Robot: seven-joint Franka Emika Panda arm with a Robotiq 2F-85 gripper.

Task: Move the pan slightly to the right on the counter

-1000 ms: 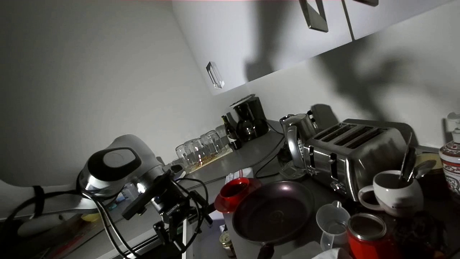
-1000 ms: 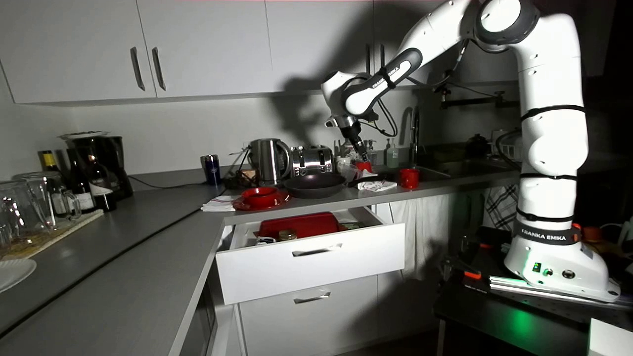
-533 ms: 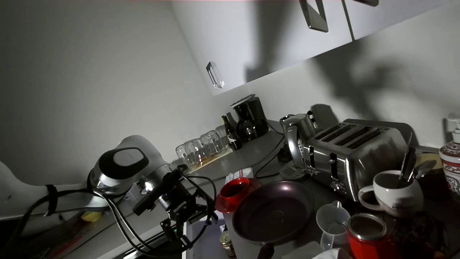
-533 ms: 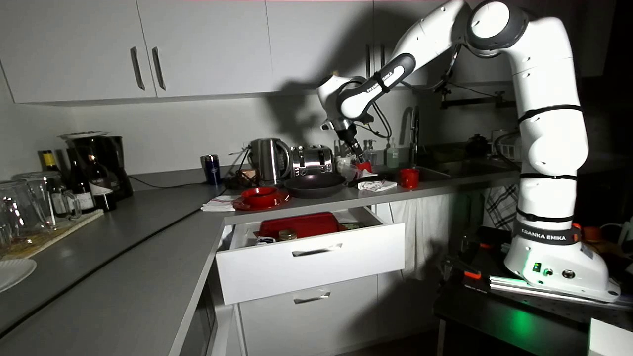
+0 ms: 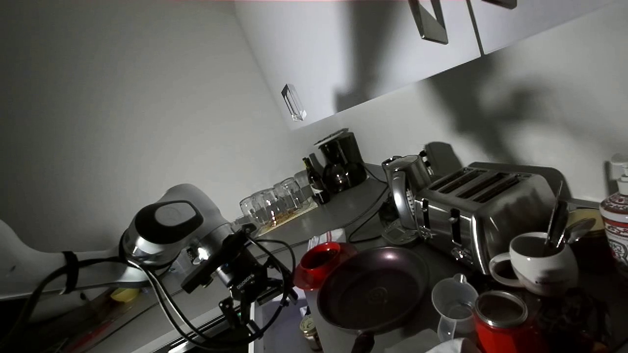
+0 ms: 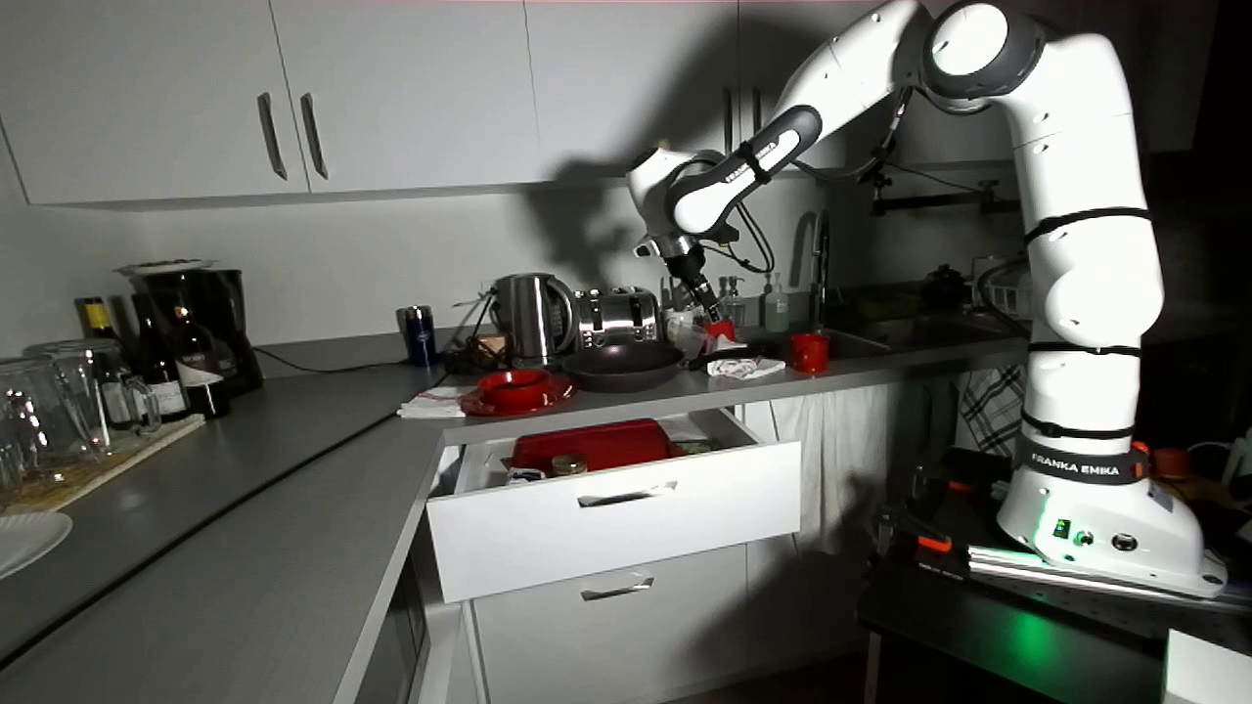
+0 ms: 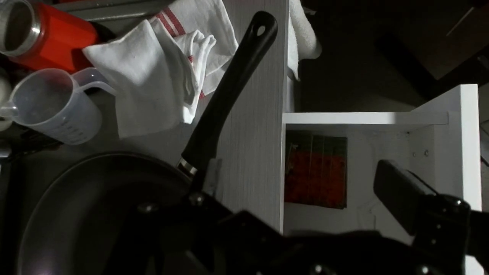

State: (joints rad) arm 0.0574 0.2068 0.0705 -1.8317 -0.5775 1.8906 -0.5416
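Frying pan [image 5: 375, 289], just one, sits on the worktop [image 7: 254, 152] between one red bowl [image 6: 516, 393] and one measuring jug [image 7: 59, 107]; the gripper [image 7: 298, 168], spread wide, hangs apart from the pan.

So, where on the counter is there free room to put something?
Widest: the counter between the white plate and the front edge. Narrower: the strip between pan handle and open drawer. Crowded: around the pan, among red bowl, toaster and cloth.
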